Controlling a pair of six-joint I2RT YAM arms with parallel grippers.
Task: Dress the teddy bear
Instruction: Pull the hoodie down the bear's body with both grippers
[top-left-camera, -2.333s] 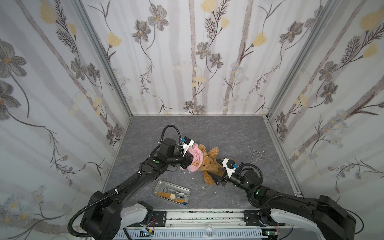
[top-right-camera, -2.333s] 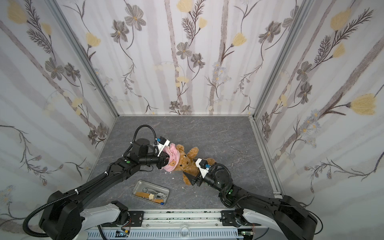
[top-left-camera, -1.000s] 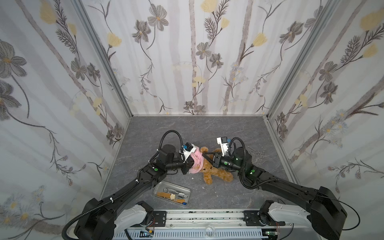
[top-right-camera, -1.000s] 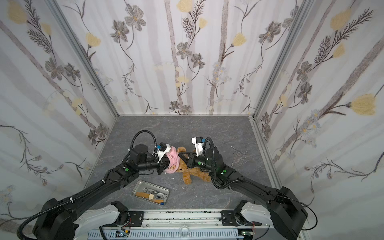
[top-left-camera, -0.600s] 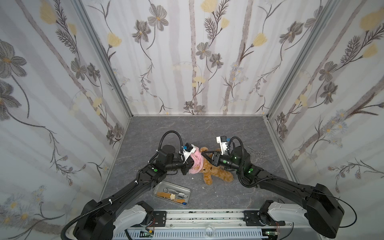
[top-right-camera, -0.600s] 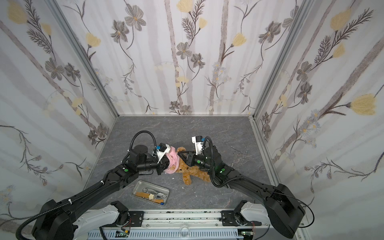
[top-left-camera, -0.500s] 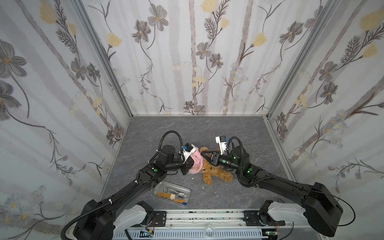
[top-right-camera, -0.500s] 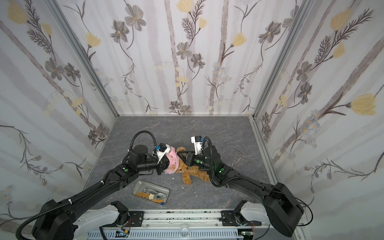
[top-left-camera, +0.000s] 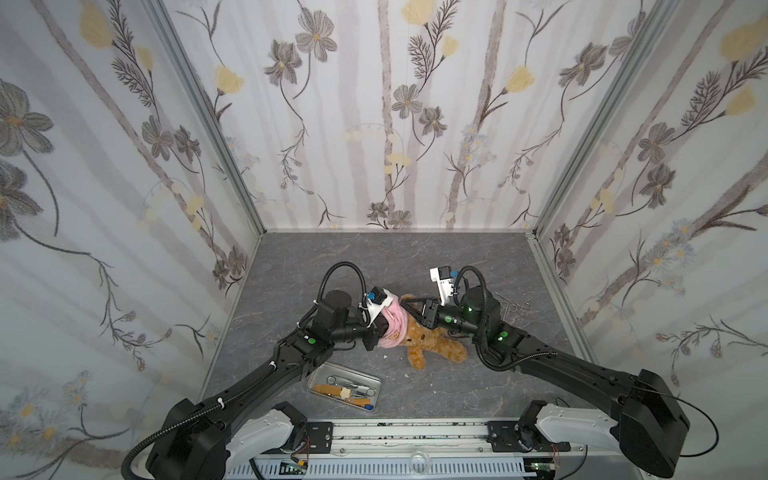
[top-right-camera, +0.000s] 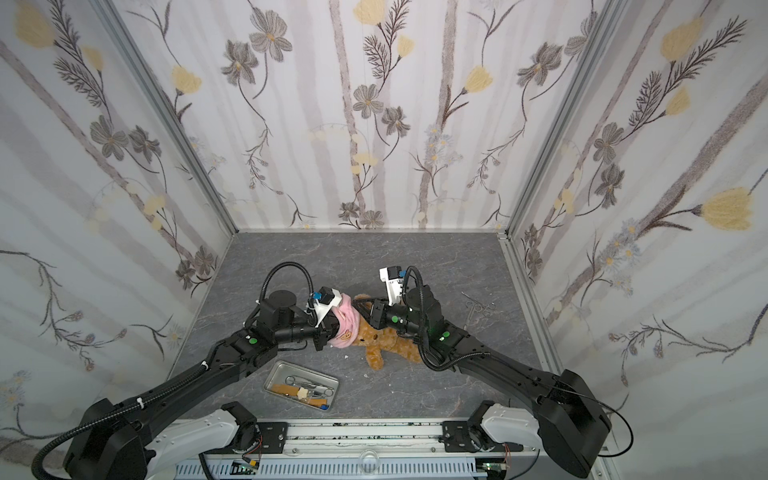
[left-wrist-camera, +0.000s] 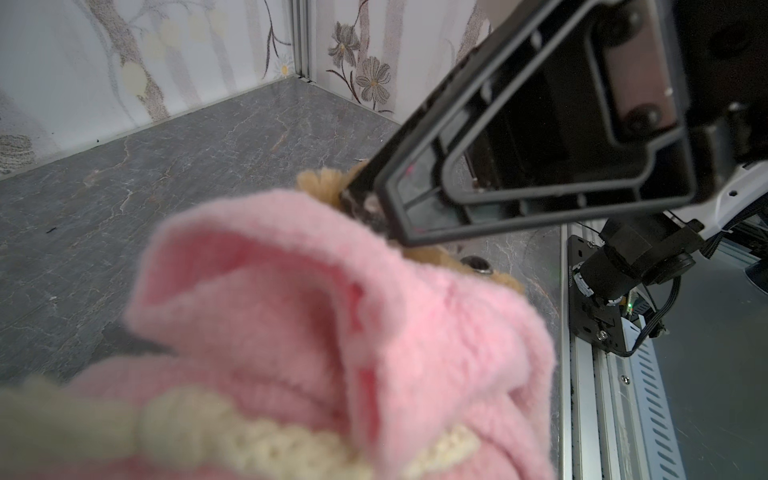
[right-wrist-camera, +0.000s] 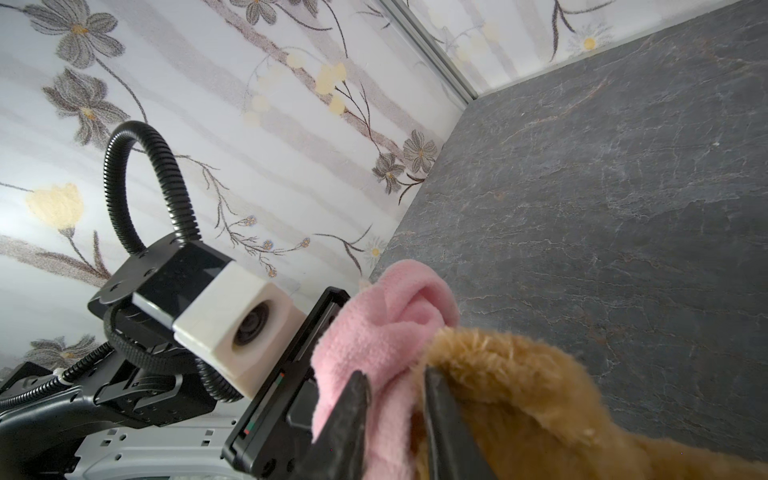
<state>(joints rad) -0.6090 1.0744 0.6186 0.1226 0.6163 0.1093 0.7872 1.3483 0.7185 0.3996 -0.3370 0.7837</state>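
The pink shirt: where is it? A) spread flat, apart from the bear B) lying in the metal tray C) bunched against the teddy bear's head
C: both top views show the pink shirt bunched against the teddy bear's head, outside the metal tray.

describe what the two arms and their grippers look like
The left arm and right arm are black jointed links on white bases, each with a green light and a looping ribbed black cable. White camera housings sit at the wrists. The left gripper and right gripper have black, open-framed fingers.
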